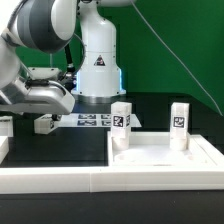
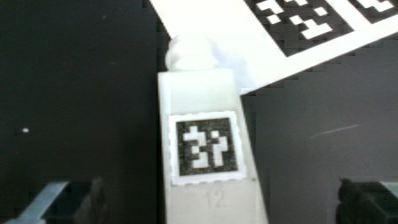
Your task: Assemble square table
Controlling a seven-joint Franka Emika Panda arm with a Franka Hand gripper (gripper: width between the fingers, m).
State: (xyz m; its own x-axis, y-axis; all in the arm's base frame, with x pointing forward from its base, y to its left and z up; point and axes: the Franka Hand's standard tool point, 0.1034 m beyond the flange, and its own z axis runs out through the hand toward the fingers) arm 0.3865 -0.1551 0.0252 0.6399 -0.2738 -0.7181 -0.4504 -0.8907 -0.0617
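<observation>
In the wrist view a white table leg (image 2: pixel 199 120) lies flat on the black table, its black-and-white tag facing up and its rounded screw tip (image 2: pixel 189 50) pointing at the marker board. My gripper (image 2: pixel 210 202) is open, with one finger (image 2: pixel 50 203) on each side of the leg's end and not touching it. In the exterior view the gripper (image 1: pixel 45 123) hangs low over the table at the exterior view's left. The square tabletop (image 1: pixel 165 156) lies rim up, and two more legs (image 1: pixel 121 124) (image 1: pixel 179 125) stand upright at its far corners.
The marker board (image 1: pixel 88 120) (image 2: pixel 302 35) lies just beyond the lying leg. The white robot base (image 1: pixel 100 65) stands behind it. A long white rail (image 1: pixel 100 183) edges the front. A white part (image 1: pixel 5 127) shows at the exterior view's left edge.
</observation>
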